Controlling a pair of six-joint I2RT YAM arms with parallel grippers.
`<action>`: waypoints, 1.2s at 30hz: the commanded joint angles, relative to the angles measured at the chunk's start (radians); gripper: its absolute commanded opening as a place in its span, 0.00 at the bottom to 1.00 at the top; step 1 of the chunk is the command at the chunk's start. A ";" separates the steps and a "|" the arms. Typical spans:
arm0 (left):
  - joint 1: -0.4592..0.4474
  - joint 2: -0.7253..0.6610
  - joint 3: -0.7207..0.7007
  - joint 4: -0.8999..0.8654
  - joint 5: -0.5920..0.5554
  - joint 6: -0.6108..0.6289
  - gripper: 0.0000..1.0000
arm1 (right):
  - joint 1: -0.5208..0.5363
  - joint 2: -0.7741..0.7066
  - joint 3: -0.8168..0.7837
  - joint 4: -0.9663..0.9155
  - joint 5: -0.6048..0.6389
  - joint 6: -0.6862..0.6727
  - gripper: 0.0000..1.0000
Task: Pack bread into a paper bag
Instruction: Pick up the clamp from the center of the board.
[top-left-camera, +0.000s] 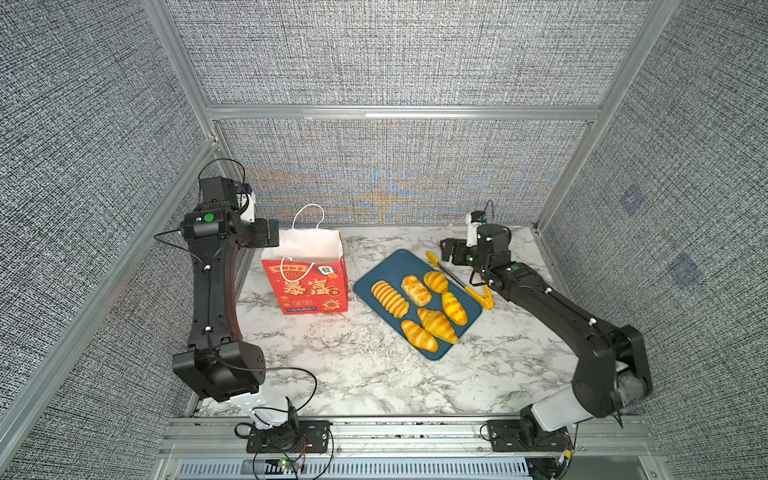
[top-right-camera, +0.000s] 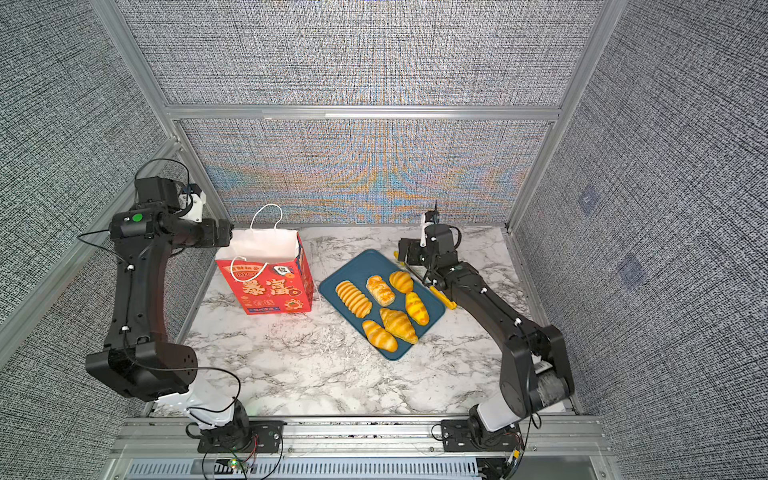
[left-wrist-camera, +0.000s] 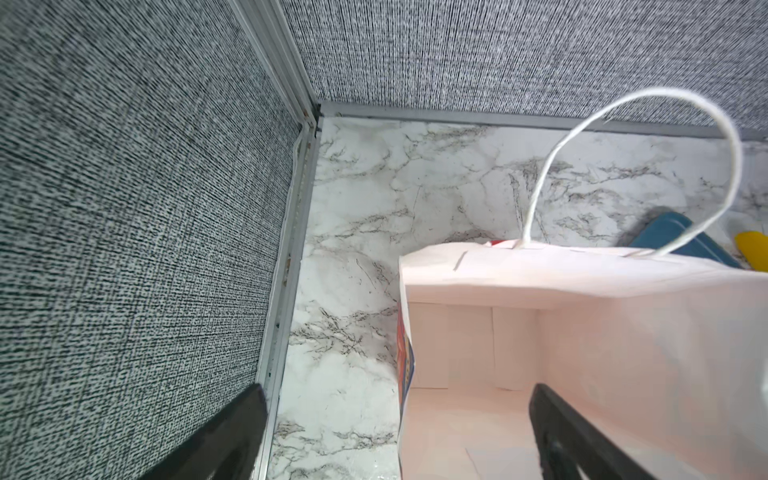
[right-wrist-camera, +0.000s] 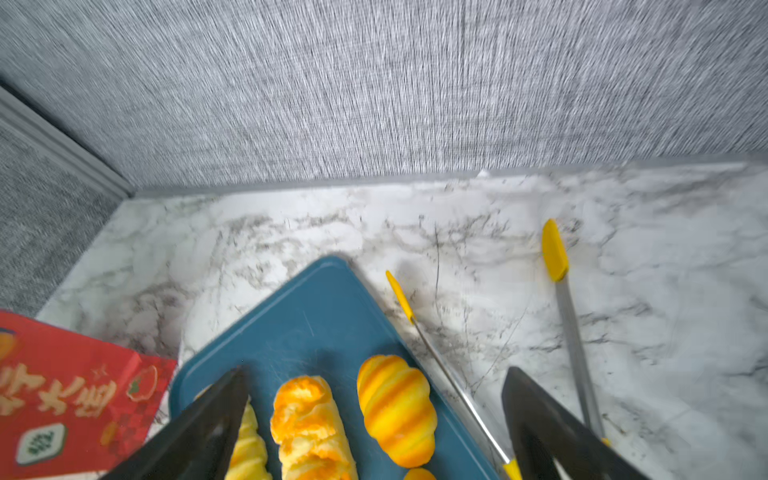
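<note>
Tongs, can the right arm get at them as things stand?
Probably yes. The right gripper hangs high above the table, fingers spread, and the tongs lie uncovered beside the tray, with nothing in between.

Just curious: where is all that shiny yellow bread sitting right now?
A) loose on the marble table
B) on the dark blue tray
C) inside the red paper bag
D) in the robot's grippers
B: all six glossy golden-yellow pastries lie on the dark blue rectangular tray, while the upright red paper bag shows only bare white inside in the left wrist view.
</note>
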 joint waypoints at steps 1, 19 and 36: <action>-0.001 -0.043 -0.038 0.129 0.010 -0.044 1.00 | -0.009 -0.086 -0.052 0.113 0.080 -0.039 0.97; -0.002 -0.343 -0.325 0.519 0.091 -0.343 1.00 | -0.299 0.196 0.079 -0.466 -0.169 -0.147 0.98; -0.016 -0.423 -0.456 0.566 0.146 -0.371 1.00 | -0.309 0.385 0.072 -0.475 -0.242 -0.234 0.97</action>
